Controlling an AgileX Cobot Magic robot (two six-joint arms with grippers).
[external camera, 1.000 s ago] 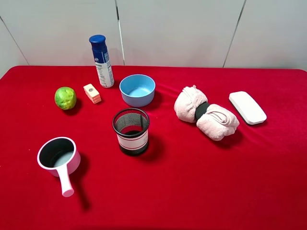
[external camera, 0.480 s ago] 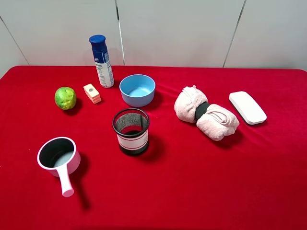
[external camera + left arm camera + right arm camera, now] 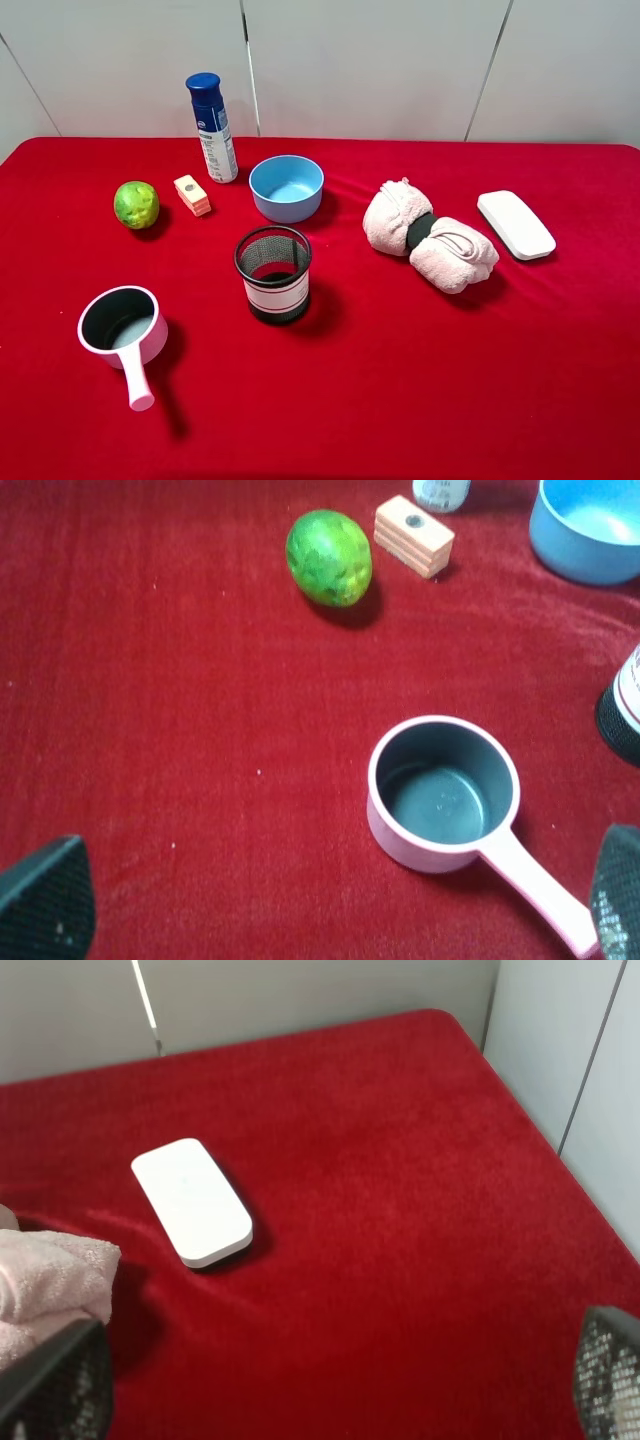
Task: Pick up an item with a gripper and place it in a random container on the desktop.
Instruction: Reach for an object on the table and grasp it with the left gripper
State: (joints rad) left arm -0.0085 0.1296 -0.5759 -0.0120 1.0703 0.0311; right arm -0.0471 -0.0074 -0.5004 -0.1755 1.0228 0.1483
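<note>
The green lime-like fruit (image 3: 136, 204) lies on the red cloth desktop (image 3: 400, 380) at the left; it also shows in the left wrist view (image 3: 329, 557). The light blue bowl (image 3: 286, 187) stands empty right of it, and its rim shows in the left wrist view (image 3: 590, 530). My left gripper (image 3: 330, 920) is open and empty, above the cloth, with the pink pot between it and the fruit. My right gripper (image 3: 330, 1390) is open and empty over the table's right end. Neither arm shows in the exterior view.
An orange-and-cream block (image 3: 192, 194) and a blue-capped bottle (image 3: 212, 128) stand between fruit and bowl. A black mesh cup (image 3: 273, 273), a pink handled pot (image 3: 122, 328), a rolled pink towel (image 3: 430, 235) and a flat white case (image 3: 515, 224) also lie on the cloth.
</note>
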